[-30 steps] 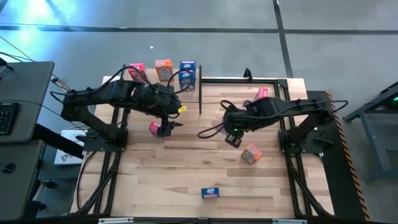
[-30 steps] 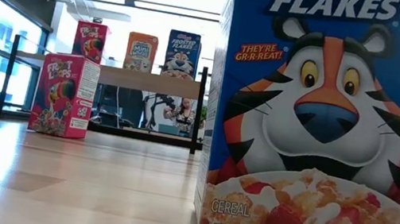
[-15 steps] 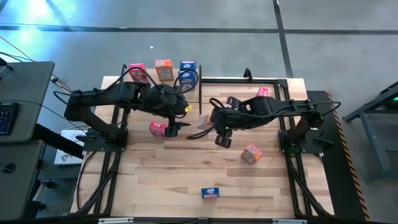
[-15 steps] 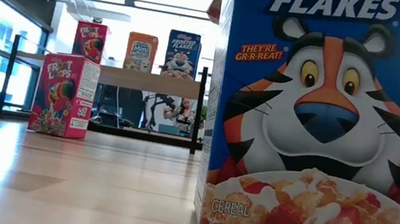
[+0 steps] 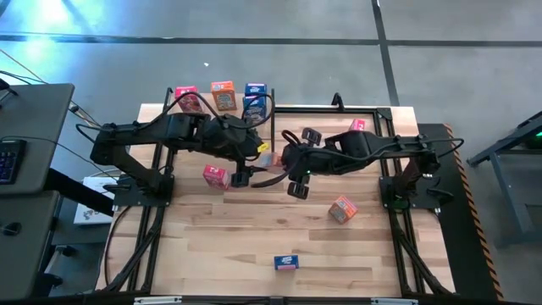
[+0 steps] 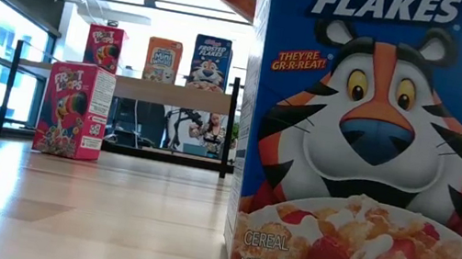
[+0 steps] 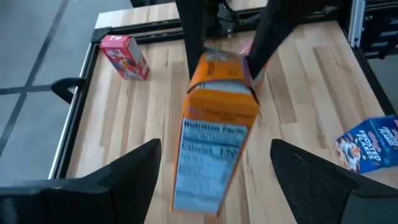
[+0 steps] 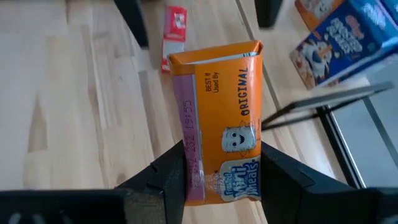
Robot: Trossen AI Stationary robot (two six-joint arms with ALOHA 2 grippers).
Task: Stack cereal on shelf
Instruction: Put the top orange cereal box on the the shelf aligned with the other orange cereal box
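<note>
The right gripper (image 8: 219,180) clamps an orange box (image 8: 219,124) between its fingers and holds it in the air near the black frame at the shelf's (image 5: 334,110) right end. The left gripper (image 7: 214,180) faces it from just beside, fingers spread wide around the box's other end without closing on it. On the shelf stand a pink box (image 5: 185,91), an orange one (image 5: 222,88) and a blue one (image 5: 255,89). Another pink box (image 5: 213,174) stands on the table near the left gripper; one more pink box (image 5: 356,125) sits on the table well right of the shelf. An orange box (image 5: 342,208) and a blue box (image 5: 287,263) lie well away from the shelf.
</note>
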